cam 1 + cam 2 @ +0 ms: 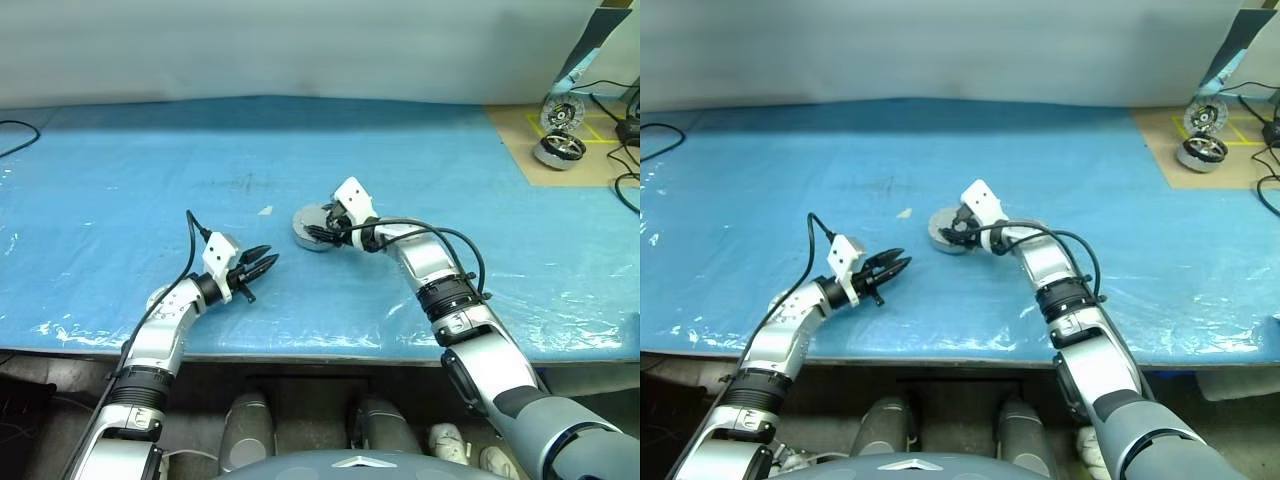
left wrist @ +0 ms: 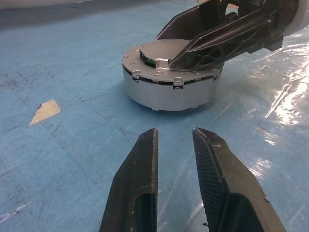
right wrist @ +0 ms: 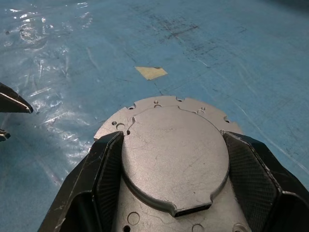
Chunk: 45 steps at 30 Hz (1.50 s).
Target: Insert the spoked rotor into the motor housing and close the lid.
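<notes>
The motor housing (image 2: 169,92) is a low grey puck on the blue table, just right of centre. The grey lid (image 3: 174,154) lies on top of it, with a raised round plate in its middle. My right gripper (image 1: 322,232) reaches over the puck from the right, and its black fingers (image 3: 104,169) press on either side of that raised plate. A hand's width to the left of the housing, my left gripper (image 1: 262,264) points at it from just above the table. Its fingers (image 2: 140,179) stand a little apart with nothing between them. The spoked rotor is at the far right.
A small yellowish scrap (image 1: 265,210) lies on the cover left of the housing. At the far right a brown board (image 1: 520,140) carries a shiny silver wheel (image 1: 560,150) and another wheel part (image 1: 562,112). Black cables (image 1: 625,180) run along the right edge.
</notes>
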{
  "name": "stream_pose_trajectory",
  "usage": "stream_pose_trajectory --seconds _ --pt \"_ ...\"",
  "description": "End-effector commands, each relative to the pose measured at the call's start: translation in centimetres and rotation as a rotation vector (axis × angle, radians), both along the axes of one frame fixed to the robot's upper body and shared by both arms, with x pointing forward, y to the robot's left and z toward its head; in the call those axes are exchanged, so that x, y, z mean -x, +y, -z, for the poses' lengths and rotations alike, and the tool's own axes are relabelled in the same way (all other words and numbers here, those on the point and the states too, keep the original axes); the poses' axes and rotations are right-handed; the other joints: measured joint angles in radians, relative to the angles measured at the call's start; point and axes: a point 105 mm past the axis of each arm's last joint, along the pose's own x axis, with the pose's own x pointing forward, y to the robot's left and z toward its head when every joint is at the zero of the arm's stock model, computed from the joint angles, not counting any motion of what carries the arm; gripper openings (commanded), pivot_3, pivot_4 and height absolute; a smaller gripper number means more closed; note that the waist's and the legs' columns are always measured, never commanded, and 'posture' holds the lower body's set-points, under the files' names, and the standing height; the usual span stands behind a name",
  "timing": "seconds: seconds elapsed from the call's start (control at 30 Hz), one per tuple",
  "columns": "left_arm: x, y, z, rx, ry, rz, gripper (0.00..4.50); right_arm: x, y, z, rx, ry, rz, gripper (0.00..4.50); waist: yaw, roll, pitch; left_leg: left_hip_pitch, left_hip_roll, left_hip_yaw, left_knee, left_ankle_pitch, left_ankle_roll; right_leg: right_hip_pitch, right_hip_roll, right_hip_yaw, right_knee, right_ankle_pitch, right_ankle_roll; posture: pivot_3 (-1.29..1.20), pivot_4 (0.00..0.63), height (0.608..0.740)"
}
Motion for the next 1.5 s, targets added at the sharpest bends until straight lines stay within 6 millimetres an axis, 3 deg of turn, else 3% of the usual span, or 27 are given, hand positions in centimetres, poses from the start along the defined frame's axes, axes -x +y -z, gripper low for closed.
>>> stream_pose_trajectory --seconds 0.03,0.3,0.5,0.67,0.8,1.13,1.5 --pt "-0.2 -0.1 -0.9 0.002 -0.042 0.007 1.16 1.9 -2.8 7.9 0.191 0.236 0.1 2.93 0.0 0.0 -0.002 0.0 0.0 0.0 0.0 0.0 0.0 0.0 0.0 0.0 0.0 0.0 0.0 0.0 0.15 0.74" --pt "-0.2 0.0 -0.8 0.001 -0.04 0.002 1.16 2.1 -3.2 9.0 0.233 0.278 0.164 2.93 0.0 -0.002 -0.006 0.01 -0.001 0.0 -0.008 -0.001 -0.001 0.001 0.0 0.001 -0.005 -0.001 0.002 0.0 0.15 0.74" --pt "-0.2 0.1 -0.8 0.004 -0.043 -0.002 1.16 1.9 -3.4 8.8 0.237 0.292 0.187 2.93 0.001 -0.002 -0.01 0.01 -0.002 0.001 -0.014 -0.001 -0.001 0.002 0.0 0.001 -0.014 -0.001 0.002 0.0 0.15 0.74" --pt "-0.3 -0.1 -0.7 0.004 -0.041 -0.002 1.16 2.6 -2.6 9.1 0.184 0.435 0.214 2.93 0.001 -0.002 -0.015 0.012 -0.002 0.001 -0.015 -0.001 -0.001 0.002 0.0 0.001 -0.014 -0.001 0.002 0.0 0.15 0.74" --pt "-0.3 -0.1 -0.7 0.003 -0.043 -0.004 1.16 3.1 -1.4 8.3 0.118 0.48 0.192 2.93 0.001 -0.004 -0.02 0.013 -0.002 0.001 -0.017 -0.001 -0.001 0.002 0.0 0.001 -0.014 -0.001 0.002 0.0 0.15 0.74" --pt "-0.5 -0.1 -0.6 -0.003 -0.041 -0.006 1.16 2.6 -1.1 7.6 0.069 0.468 0.224 2.93 -0.01 -0.007 -0.025 0.008 -0.001 0.001 -0.017 -0.004 -0.008 0.0 0.002 0.002 -0.015 0.002 -0.004 0.0 0.15 0.74" --pt "-0.5 0.2 -0.6 -0.009 -0.041 -0.011 1.16 3.4 -3.6 11.5 0.393 0.347 0.239 2.93 -0.018 -0.003 -0.024 0.017 -0.002 0.001 -0.018 -0.005 -0.008 0.001 0.001 0.004 -0.016 -0.004 0.005 0.0 0.15 0.74"
